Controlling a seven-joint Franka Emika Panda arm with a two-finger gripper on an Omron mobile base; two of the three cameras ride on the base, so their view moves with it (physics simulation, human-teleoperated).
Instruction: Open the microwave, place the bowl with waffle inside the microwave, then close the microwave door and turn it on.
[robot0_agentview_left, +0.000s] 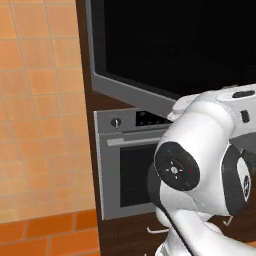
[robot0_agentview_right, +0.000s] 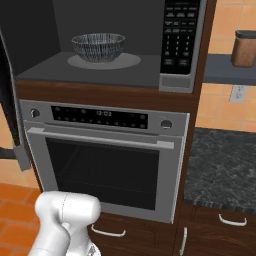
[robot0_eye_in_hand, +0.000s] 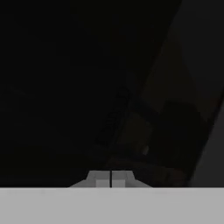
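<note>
Closest to us in the hand view is our tool (robot0_eye_in_hand: 111, 179), its two tips pressed together with nothing between them, held right up against a dark glossy face that we take to be the door; too dim to say whether they touch it.

From the right base view we see the microwave (robot0_agentview_right: 115, 45) standing open above the oven (robot0_agentview_right: 105, 155). The bowl (robot0_agentview_right: 98, 46) sits on the turntable inside, left of the keypad (robot0_agentview_right: 181, 35); we cannot tell whether a waffle is in it. At that view's left edge only a thin dark sliver of the door shows.

From the left base view we see what the other hides: the door (robot0_agentview_left: 165, 45) as a broad black panel swung out above the oven, with our arm reaching up to its lower right.

We judge the placing done and the closing in hand. The door hinges at the microwave's left, so the push should sweep it right, towards the keypad.
</note>
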